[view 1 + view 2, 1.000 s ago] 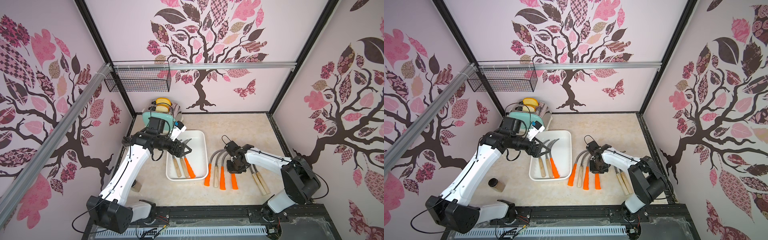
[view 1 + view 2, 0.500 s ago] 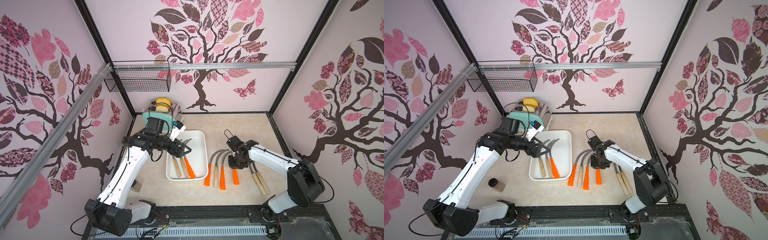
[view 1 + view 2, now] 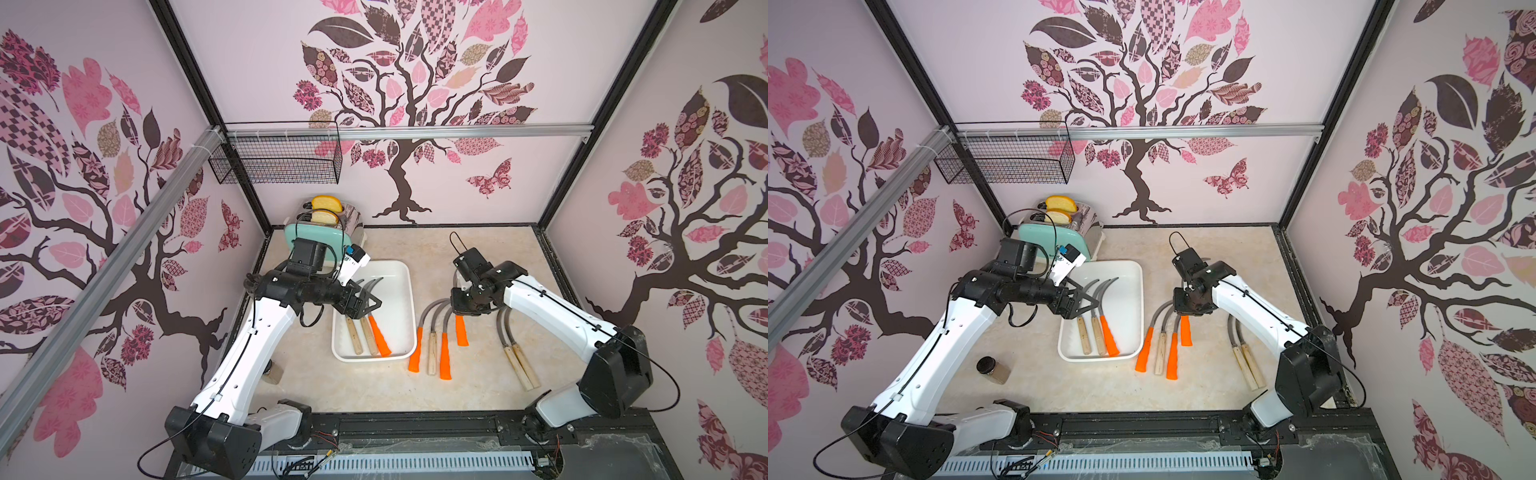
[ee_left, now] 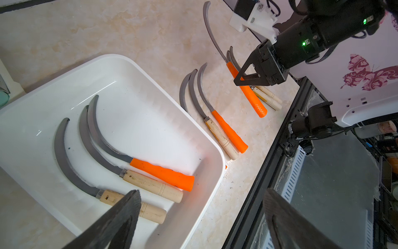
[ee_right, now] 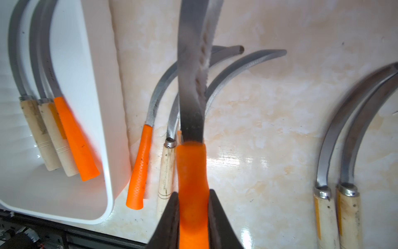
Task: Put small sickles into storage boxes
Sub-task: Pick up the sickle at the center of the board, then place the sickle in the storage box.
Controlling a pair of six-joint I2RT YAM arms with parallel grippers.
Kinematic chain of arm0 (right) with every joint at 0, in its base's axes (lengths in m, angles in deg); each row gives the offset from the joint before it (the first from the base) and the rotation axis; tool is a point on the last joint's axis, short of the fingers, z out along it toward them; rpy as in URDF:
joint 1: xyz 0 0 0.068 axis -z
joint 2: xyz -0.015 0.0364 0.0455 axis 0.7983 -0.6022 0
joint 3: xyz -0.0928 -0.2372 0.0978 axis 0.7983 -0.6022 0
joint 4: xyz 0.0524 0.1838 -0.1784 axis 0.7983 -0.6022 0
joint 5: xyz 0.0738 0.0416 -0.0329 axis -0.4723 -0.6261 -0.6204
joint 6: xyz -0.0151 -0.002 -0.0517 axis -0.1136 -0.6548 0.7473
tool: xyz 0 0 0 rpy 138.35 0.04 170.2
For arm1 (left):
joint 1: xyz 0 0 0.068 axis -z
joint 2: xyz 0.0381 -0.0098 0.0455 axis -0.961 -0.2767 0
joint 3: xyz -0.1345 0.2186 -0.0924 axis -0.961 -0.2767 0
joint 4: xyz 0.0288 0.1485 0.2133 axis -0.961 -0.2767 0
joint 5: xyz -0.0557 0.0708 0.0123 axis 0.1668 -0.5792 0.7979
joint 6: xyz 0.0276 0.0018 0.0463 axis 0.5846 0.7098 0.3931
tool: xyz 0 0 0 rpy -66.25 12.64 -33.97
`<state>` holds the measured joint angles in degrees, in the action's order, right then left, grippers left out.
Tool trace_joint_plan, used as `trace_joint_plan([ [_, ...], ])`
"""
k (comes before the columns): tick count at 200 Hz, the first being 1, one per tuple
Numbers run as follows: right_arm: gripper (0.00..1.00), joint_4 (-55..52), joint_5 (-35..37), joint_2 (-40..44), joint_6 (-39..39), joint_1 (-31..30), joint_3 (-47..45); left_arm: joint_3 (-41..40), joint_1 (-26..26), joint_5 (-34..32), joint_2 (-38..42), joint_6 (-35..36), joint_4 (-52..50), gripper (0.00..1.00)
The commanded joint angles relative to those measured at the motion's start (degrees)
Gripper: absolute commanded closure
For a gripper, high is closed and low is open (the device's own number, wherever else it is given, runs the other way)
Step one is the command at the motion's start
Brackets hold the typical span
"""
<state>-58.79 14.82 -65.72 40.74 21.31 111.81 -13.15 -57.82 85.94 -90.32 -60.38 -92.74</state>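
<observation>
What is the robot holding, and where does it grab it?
The right gripper holds a sickle with orange handle and curved grey metal blade, jaws clamped on the handle. The left gripper, open, holds nothing.

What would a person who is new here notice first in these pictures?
The orange handles: one orange sickle lies in the white tray beside two wooden-handled sickles, and the right gripper is shut on a second orange sickle above the table. The left gripper hangs open over the tray.
</observation>
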Motion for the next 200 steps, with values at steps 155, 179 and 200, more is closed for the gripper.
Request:
trace_joint_plan([
  [155,1.0,1.65,-6.95,-23.03,-1.72,-15.42,28.09,-3.96,-5.09,-2.64,7.6,-2.59,4.37,0.07],
  [179,1.0,2.46,-7.68,-26.15,-1.75,-16.23,29.8,-3.4,-5.12,-2.78,7.54,-2.72,4.53,0.07],
  [200,1.0,3.32,-8.04,-28.28,-1.84,-16.5,30.98,-3.09,-5.13,-2.62,7.34,-2.86,4.68,0.07],
])
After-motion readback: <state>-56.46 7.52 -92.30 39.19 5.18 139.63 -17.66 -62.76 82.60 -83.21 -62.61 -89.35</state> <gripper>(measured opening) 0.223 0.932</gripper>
